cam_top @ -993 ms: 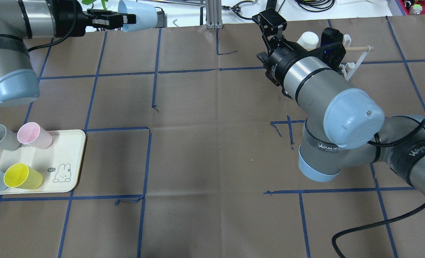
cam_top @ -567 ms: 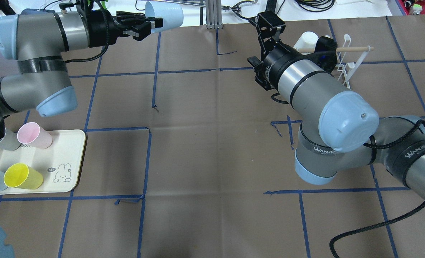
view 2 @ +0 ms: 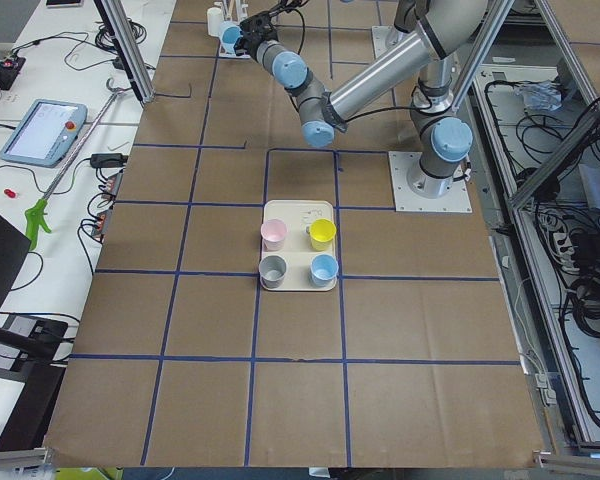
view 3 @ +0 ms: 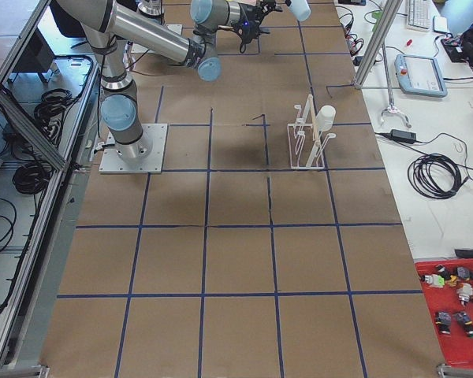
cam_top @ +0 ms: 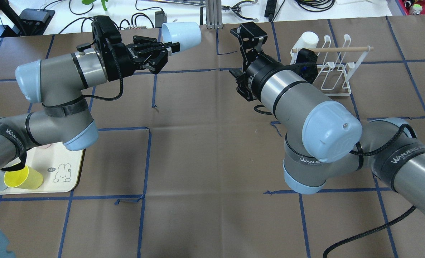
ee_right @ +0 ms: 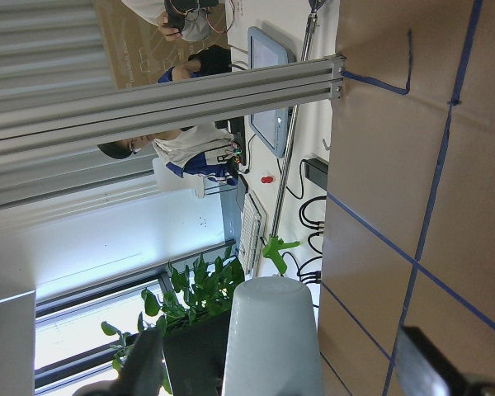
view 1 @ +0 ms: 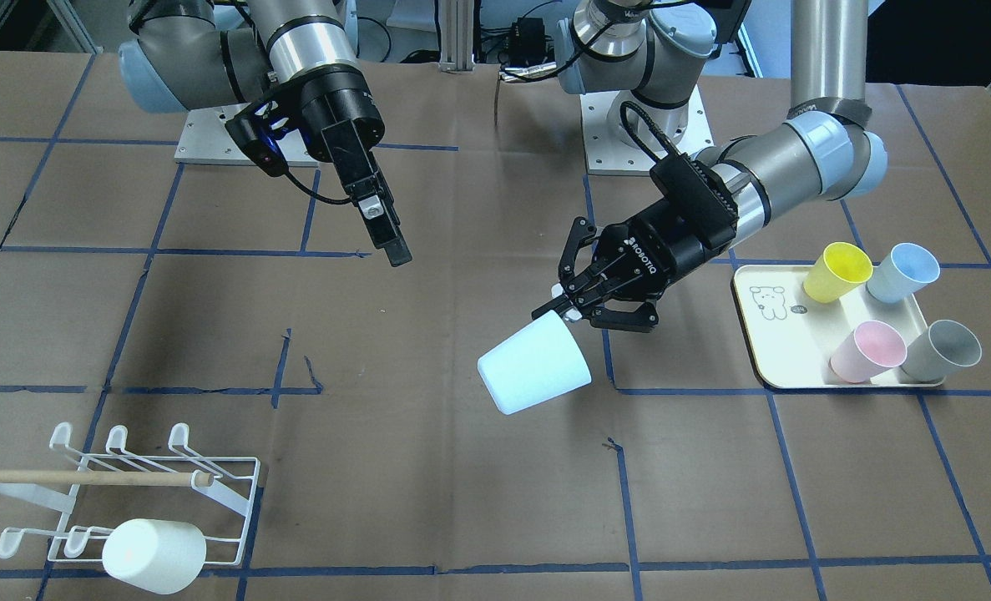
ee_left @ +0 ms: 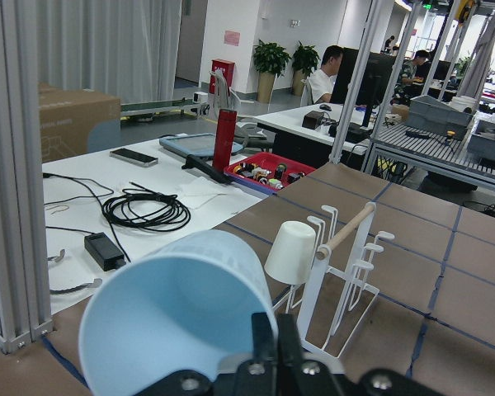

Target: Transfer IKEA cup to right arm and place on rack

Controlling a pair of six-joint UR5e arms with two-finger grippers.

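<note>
We hold the cup [cam_top: 183, 33] clear of the bench [cam_top: 212, 150], the left claw [cam_top: 171, 48] pinched on its rim, so the base points toward the right claw [cam_top: 251, 34], whose jaws stand wide apart and empty to receive it; the rack [cam_top: 336, 77] stands beyond

Open gap between cup [cam_top: 181, 33] and right gripper [cam_top: 251, 36]; rack [cam_top: 341, 48] well off aside.

At the table's eleven o'clock, the left gripper [cam_top: 169, 49] pinches a light-blue cup [cam_top: 182, 33]; at one o'clock, the right gripper [cam_top: 250, 32] gapes wide.
</note>
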